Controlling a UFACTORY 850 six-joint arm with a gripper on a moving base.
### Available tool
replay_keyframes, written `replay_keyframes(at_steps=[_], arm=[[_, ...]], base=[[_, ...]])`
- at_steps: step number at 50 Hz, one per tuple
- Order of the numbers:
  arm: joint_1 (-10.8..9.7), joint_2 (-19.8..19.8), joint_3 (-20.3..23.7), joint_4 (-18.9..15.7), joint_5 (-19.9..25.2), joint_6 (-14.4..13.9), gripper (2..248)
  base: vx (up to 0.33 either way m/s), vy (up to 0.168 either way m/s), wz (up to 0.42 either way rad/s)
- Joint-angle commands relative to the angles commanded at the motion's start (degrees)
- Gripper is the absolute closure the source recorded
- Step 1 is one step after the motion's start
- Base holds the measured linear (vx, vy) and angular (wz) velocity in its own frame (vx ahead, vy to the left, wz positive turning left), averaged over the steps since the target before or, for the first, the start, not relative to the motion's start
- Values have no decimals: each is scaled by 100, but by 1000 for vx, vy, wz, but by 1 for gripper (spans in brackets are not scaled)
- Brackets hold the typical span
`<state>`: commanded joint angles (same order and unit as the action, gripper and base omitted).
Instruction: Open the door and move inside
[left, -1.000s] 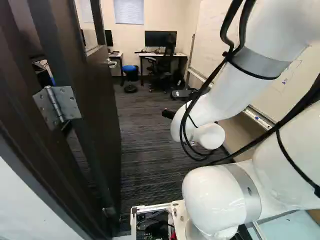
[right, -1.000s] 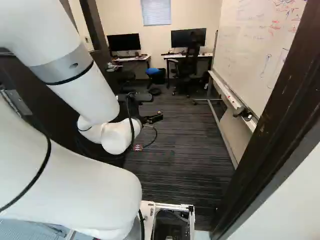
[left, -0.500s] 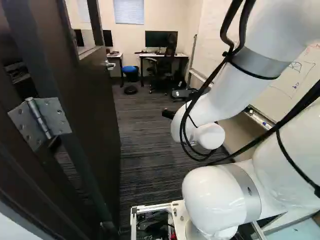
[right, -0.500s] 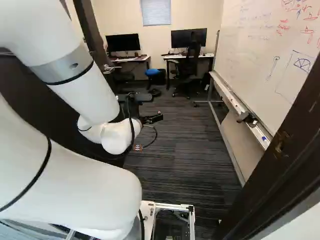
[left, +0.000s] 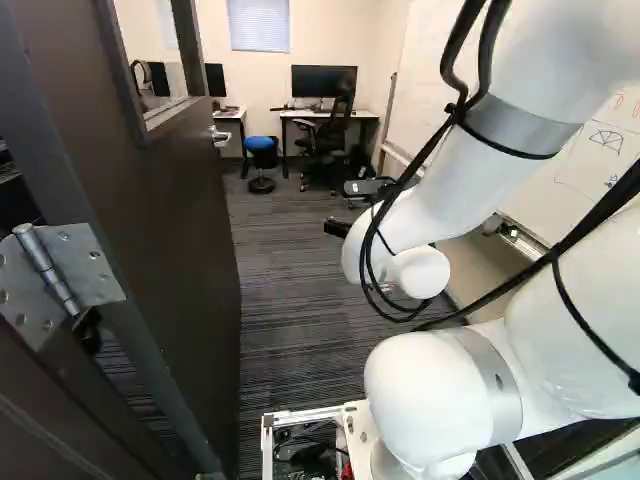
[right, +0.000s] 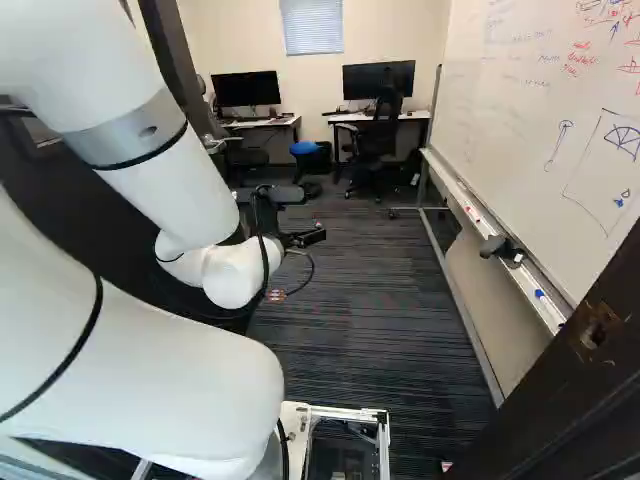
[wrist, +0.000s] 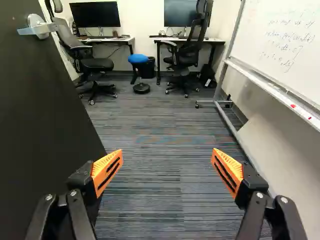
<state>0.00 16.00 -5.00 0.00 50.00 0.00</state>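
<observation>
- Judge door (left: 195, 240) heavy, stiff, rigid; expect to swing only about hinge (left: 88, 262), with slow, weighty travel.
- Take hold, if needed, at lever handle (wrist: 41, 27); likely hard, smooth metal, somewhat slippery under pads. Suspect little need: already open wide. If more swing is wanted, push near handle edge, far from hinge, for best leverage.
- Treat glass pane (left: 152, 45) as fragile; keep pressure off.
- Note door as dark, near black, flat-faced, with silvery handle and a steel hinge screwed on. Find it at the left of the left base view, swung into the room; in the wrist view, beside the pincer (wrist: 167, 155).
- Record pincer as wide apart, with nothing between orange pads (wrist: 108, 172), well apart from handle.
- Mark door frame (right: 560, 400) with metal strike plate (right: 595, 334) at the lower right of the right base view; judge as main scrape risk on driving in.
- Log ahead: striped dark carpet (right: 360, 330), whiteboard (right: 560, 90) along one side, blue stool (right: 304, 147) near worktop (right: 390, 115) at far wall.
</observation>
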Motion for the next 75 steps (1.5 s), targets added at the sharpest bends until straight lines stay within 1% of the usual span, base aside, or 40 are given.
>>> replay_keyframes(at_steps=[75], arm=[[0,0,0,0,0,0,3]], base=[[160,7,7]])
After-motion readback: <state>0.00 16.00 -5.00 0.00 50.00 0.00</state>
